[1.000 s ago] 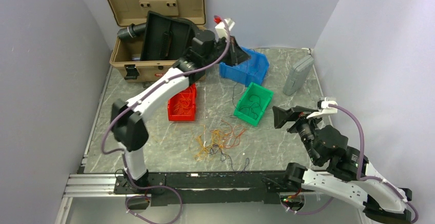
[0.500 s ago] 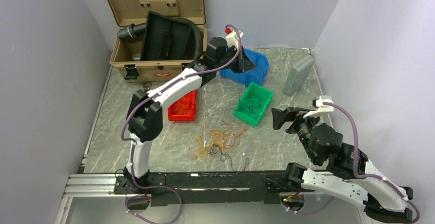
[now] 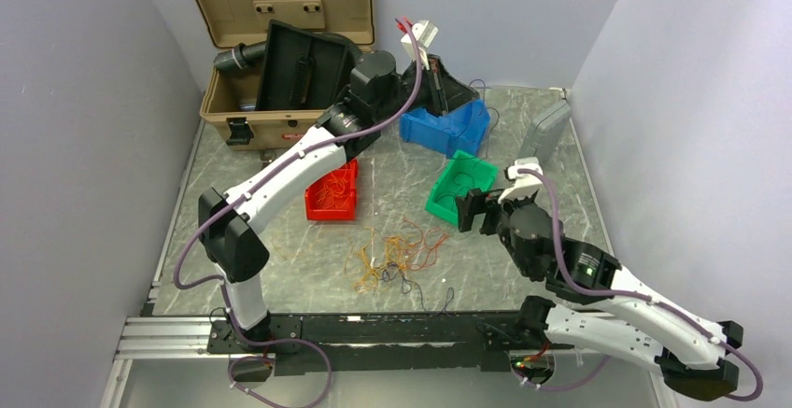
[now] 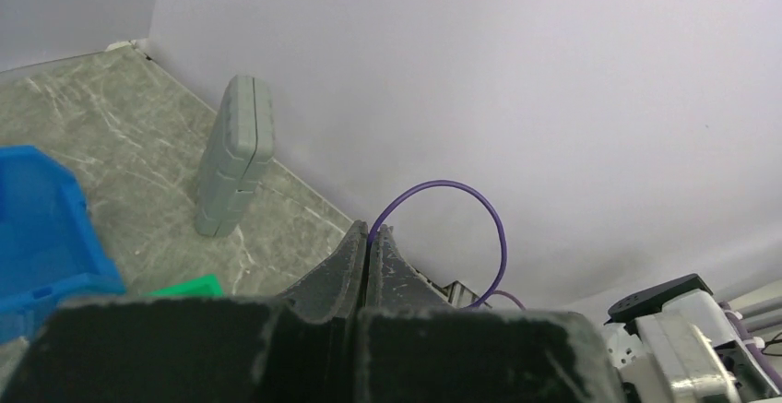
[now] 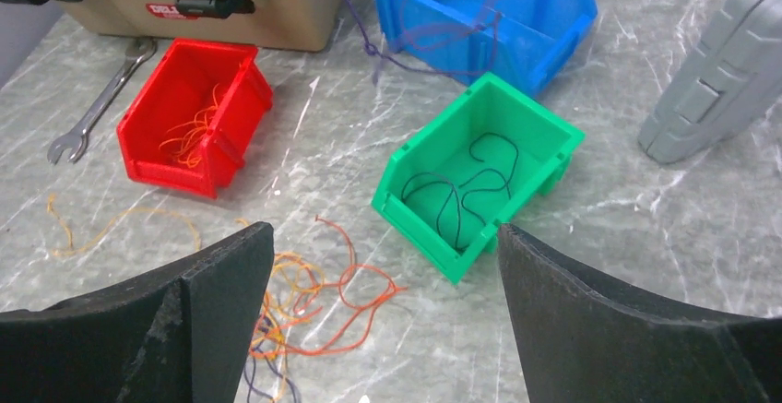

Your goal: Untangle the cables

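You have the red bin (image 3: 332,191) on the left, holding a few orange strands. Just right of it and nearer you, the cables (image 3: 397,259) lie on the bench (image 3: 280,259) as a loose knot of hair-thin orange and yellow strands, with a few dark ones at the near edge. Your left claw (image 4: 369,233) is pinched tight on a thin purple wire (image 4: 443,183) above the blue bin (image 3: 448,128); the wire's lower end is hard to trace. Your right claw (image 5: 383,230) gapes wide near the green bin (image 5: 479,168), and its fingers cut off the knot's near part.
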Motion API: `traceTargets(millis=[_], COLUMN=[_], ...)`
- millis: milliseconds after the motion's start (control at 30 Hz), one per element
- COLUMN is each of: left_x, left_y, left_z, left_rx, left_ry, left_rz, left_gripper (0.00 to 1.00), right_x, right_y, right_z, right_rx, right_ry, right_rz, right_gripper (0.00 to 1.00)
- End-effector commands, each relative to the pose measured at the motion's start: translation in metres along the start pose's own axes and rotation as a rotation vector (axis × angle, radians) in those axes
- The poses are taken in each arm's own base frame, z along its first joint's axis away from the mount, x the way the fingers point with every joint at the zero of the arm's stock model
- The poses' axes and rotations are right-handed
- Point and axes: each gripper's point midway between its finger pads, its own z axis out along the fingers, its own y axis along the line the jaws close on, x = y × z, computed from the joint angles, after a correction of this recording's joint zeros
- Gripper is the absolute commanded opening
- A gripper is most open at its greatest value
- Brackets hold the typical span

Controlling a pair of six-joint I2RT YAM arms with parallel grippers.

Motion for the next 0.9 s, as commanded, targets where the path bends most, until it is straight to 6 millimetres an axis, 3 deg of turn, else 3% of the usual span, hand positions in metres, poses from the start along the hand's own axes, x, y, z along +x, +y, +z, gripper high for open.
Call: traceTargets(millis=[0,167,333,433,500,633,667,767,867], left_x=[-0.026,-0.025,-0.022,-0.02,-0.02,-0.019,-0.019,-0.017,-0.006], left_y=[-0.031,-0.038,-0.042,-0.04,-0.036,-0.034,-0.03,-0.014,0.007], left_z=[-0.01,-0.01,-0.009,-0.009,-0.008,-0.009,-0.009,-0.009,-0.005], left_rx=[0.05,0.067,0.091,0.087,0.073,0.062,0.048,0.01,-0.01], left_ry=[-0.06,-0.049,-0.038,-0.032,-0.027,-0.028,-0.031,-0.031,-0.007], left_rz=[0.039,0.032,0.013,0.017,0.021,0.03,0.032,0.03,-0.006], left_gripper=[0.0,0.0,0.0,0.0,0.0,0.0,0.0,0.0,0.0], right_x=[-0.023,-0.033,-0.025,-0.022,-0.023,-0.022,-0.022,-0.018,-0.007], right_y=[0.018,0.008,0.021,0.036,0.037,0.026,0.023,0.01,-0.007], right_z=[0.024,0.068,0.104,0.109,0.111,0.118,0.117,0.113,0.116], right_rx=[-0.078,-0.145,-0.217,-0.301,-0.307,-0.242,-0.228,-0.163,-0.08], right_ry=[-0.07,-0.093,-0.096,-0.116,-0.138,-0.124,-0.127,-0.124,-0.079], right_rz=[0.003,0.025,0.004,0.018,0.029,0.034,0.043,0.072,0.077], right_gripper=[0.92,0.88,0.87,0.83,0.72,0.22,0.14,0.0,0.0])
